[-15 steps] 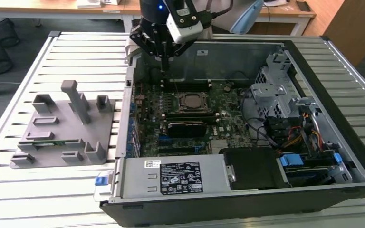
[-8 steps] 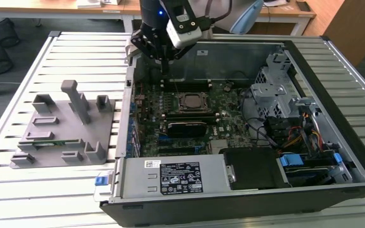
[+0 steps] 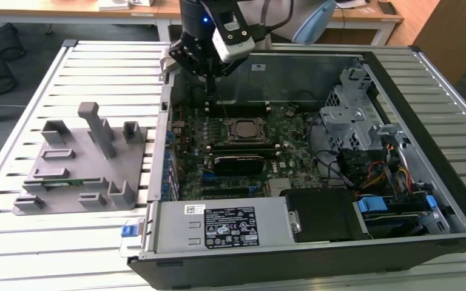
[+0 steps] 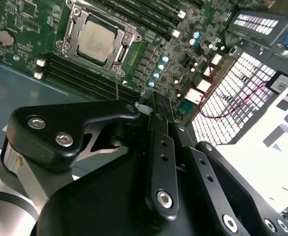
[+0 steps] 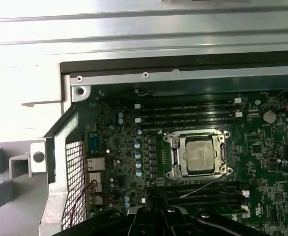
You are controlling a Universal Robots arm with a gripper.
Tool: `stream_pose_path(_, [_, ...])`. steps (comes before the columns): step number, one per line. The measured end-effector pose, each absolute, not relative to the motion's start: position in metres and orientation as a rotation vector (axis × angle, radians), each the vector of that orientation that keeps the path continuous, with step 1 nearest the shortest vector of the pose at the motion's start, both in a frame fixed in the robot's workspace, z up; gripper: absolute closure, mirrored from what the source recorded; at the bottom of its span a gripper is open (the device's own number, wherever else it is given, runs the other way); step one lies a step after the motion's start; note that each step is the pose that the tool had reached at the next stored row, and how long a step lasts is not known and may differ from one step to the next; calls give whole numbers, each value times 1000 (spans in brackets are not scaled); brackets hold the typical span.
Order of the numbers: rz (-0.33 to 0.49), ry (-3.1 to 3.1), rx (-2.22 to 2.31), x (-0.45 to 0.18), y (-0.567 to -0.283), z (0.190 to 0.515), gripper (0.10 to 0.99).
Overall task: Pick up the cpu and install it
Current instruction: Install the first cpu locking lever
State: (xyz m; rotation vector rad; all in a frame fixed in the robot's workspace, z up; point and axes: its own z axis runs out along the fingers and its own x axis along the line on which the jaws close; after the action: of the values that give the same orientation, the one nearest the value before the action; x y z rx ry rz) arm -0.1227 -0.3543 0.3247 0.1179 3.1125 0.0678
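The cpu (image 3: 241, 129) lies flat in the motherboard socket inside the open computer case (image 3: 427, 182), its pale silvery top facing up. Both wrist views show the cpu (image 4: 96, 40) (image 5: 201, 153) framed by the socket's metal bracket, with a thin wire lever (image 5: 198, 189) standing free beside it. My gripper (image 3: 210, 88) hangs above the board's far edge, a short way beyond the socket and apart from the cpu. Its black fingers (image 4: 156, 105) are together with nothing between them.
A grey moulded fixture (image 3: 79, 170) holding a thin green strip (image 3: 51, 182) lies on the slatted table at the exterior view's left. Inside the case are memory slots (image 5: 188, 113), a power supply (image 3: 216, 224), a metal drive cage (image 3: 354, 115) and coloured cables (image 3: 378, 176).
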Motion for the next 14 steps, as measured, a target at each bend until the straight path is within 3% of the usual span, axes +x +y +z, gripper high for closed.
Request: stream_pose_path(14, [68, 3113, 118, -123, -344, 299, 980])
